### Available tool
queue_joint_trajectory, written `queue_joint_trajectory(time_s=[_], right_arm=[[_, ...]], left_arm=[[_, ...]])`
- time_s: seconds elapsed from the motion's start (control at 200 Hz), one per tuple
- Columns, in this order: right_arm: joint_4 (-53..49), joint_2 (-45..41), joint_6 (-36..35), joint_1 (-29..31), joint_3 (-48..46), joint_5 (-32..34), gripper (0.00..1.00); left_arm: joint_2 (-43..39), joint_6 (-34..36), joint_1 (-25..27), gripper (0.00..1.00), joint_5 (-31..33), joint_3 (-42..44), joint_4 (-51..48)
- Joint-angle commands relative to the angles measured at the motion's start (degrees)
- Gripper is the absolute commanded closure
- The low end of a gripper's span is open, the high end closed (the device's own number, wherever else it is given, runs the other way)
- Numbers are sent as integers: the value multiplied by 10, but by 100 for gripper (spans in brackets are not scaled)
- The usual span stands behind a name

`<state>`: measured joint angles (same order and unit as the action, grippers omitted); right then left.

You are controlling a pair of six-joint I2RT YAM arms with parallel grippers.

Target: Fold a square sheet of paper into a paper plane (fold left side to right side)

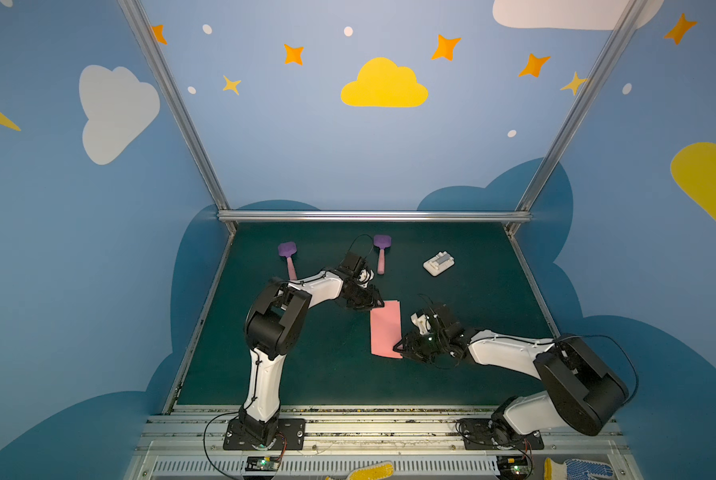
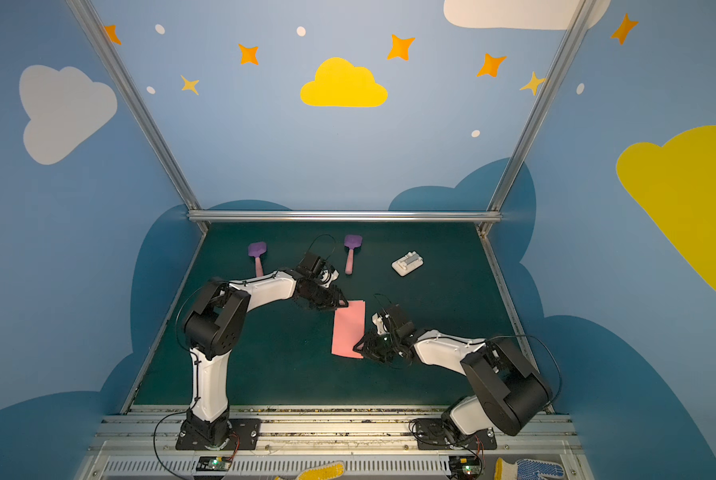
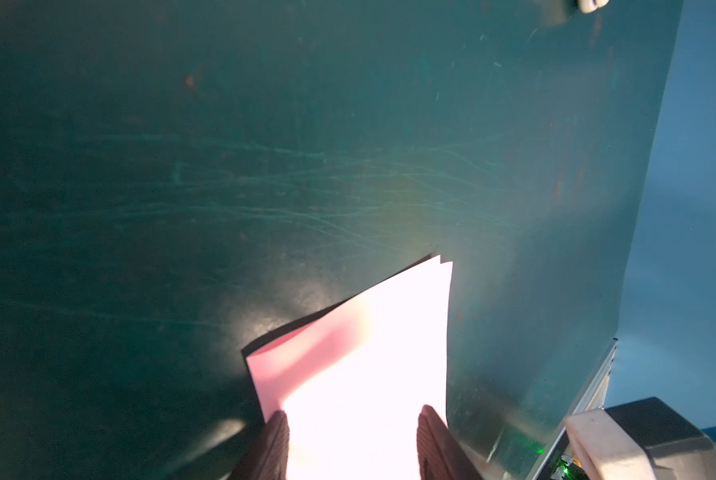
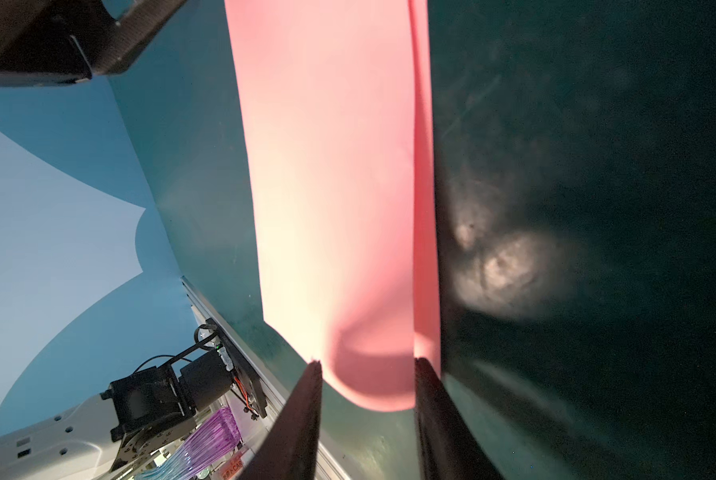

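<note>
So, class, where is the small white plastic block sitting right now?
In both top views the white plastic block lies on the green mat's far right part, right of the nearer purple spatula and beyond the folded pink paper.

One folded pink sheet of paper (image 1: 385,328), two purple spatulas (image 1: 288,259) (image 1: 382,252), one white block (image 1: 439,263), two robot arms (image 1: 273,332) (image 1: 534,365)

no readable text, labels, brands or numbers anywhere
</note>
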<state>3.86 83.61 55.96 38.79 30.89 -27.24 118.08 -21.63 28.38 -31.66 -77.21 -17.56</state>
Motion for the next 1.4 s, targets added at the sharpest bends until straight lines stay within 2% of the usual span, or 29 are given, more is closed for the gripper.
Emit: queue_joint_trajectory(time_s=[0.0,0.15,0.405,0.646,0.946,1.397], right_arm=[[3,-2,4,2,2,-2,69],[14,-11,13,1,-12,-2,69],[76,-17,22,-8,-29,-13,59],[106,-6,31,-20,-24,-25,60],[112,-14,35,-21,-45,-24,68],[132,-31,19,-26,-59,-27,66]], left_arm=[[15,7,4,49,16,20,-10],[11,8,3,49,16,23,-11],[9,8,3,50,16,26,-10],[7,7,3,50,14,31,-6],[2,9,3,50,13,33,-8],[0,10,2,51,12,30,-11]])
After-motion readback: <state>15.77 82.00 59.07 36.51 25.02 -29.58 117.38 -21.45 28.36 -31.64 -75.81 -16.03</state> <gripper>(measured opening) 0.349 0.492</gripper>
